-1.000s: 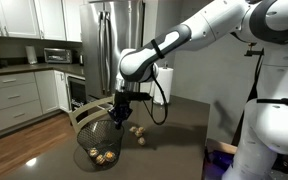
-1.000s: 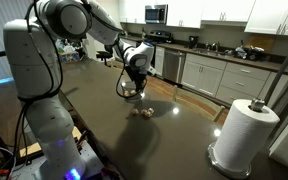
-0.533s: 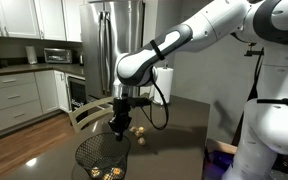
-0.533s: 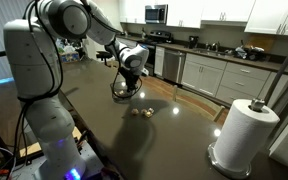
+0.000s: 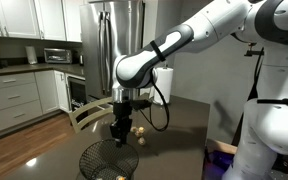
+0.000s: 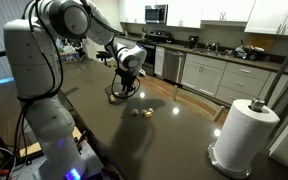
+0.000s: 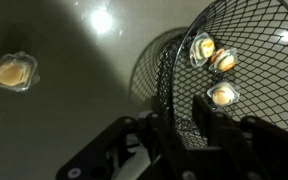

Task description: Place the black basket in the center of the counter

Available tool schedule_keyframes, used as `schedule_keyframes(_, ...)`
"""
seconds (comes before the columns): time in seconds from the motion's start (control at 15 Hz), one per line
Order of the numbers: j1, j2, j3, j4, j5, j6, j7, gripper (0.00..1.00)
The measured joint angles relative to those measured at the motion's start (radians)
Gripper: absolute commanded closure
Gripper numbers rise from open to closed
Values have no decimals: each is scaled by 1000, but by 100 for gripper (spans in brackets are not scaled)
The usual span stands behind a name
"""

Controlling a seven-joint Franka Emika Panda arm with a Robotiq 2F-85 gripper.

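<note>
The black basket [image 5: 105, 161] is a round wire-mesh bowl low over the dark counter [image 5: 179, 128], near its front edge. My gripper [image 5: 122, 137] is opening at its rim from above. In an exterior view the gripper [image 6: 127, 84] is letting go of the basket [image 6: 119, 93] at the far side of the counter [image 6: 159, 145]. In the wrist view the gripper [image 7: 184, 126] opens beside the mesh wall, and the basket [image 7: 246, 40] stands tilted with tan lumps [image 7: 204, 47] inside. I cannot tell whether it touches the counter [image 7: 74, 40].
Loose tan lumps [image 5: 137, 131] lie on the counter beside the gripper, also in an exterior view [image 6: 141, 112] and the wrist view [image 7: 12, 72]. A paper towel roll [image 6: 242, 135] stands near a counter corner. A chair back [image 5: 84, 115] rises at the counter's edge.
The gripper has carried the basket along the counter, away from the loose lumps: down toward the camera in one exterior view, leftward in the other. The grip is now opening at the rim.
</note>
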Motion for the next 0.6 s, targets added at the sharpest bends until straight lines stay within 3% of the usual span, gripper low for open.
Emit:
schedule_keyframes(0.33, 4, -3, 0, 0, 0, -1, -1, 0)
schedule_keyframes(0.6, 4, -15, 0, 0, 0, -2, -1, 0)
